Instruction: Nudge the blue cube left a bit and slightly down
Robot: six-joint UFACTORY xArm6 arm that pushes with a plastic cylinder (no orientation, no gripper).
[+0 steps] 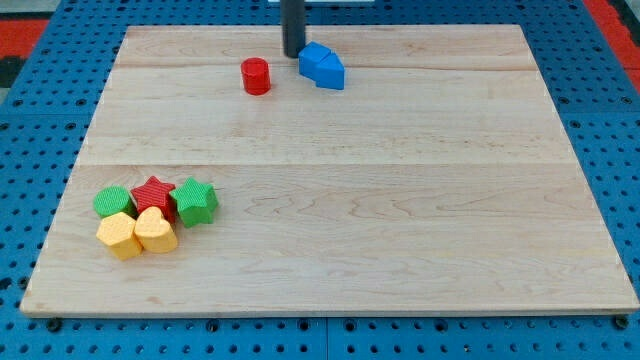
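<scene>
Where smooth wooden board (400,200) tops out, my tip (293,53) (no hand) touches faceted blue cube (322,66).

The wooden desk (400,230) carries a red cylinder (256,76) and a touching pair of blue blocks (322,66) near the frame's top centre, just apart. At lower left, touching: green block (113,201), red star (154,194), green star (195,202), yellow block (119,236), yellow heart (155,230).

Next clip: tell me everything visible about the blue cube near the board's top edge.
The blue cube is a solid, matte, plastic-looking piece with a separate blue triangular block touching it on the view's right, lying flat on the wooden board near the view's top. My tip stands right at its upper-left edge, apparently touching. The red cylinder sits apart on its left.
</scene>
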